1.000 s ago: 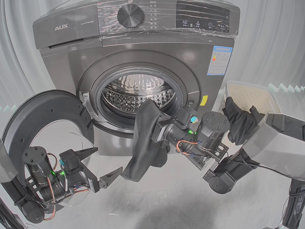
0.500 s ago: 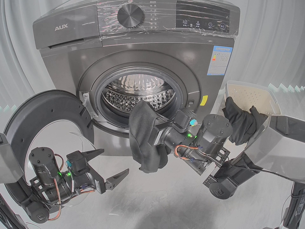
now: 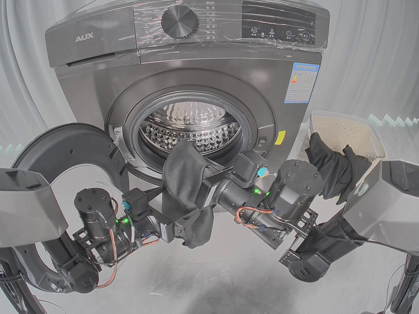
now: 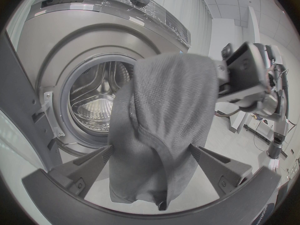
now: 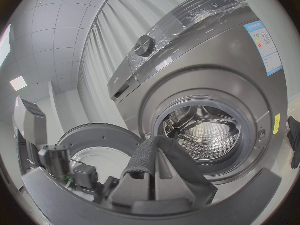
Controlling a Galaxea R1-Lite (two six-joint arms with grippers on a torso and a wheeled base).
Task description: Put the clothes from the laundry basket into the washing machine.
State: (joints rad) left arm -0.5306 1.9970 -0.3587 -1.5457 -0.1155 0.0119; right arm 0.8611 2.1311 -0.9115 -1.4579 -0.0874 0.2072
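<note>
A blue-and-white label (image 3: 302,83) and a yellow sticker (image 3: 279,138) mark the washing machine (image 3: 87,83) front. The right claw (image 5: 153,172), closed, grips a grey garment (image 3: 183,175) at the drum (image 3: 192,123) mouth. The left claw (image 4: 150,147) gapes around its hanging end. Black clothes (image 3: 331,168) lie in the laundry basket (image 3: 345,131).

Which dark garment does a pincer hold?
The grey garment at the drum opening, clamped by the right pincer; the black garment drapes over the laundry basket.
</note>
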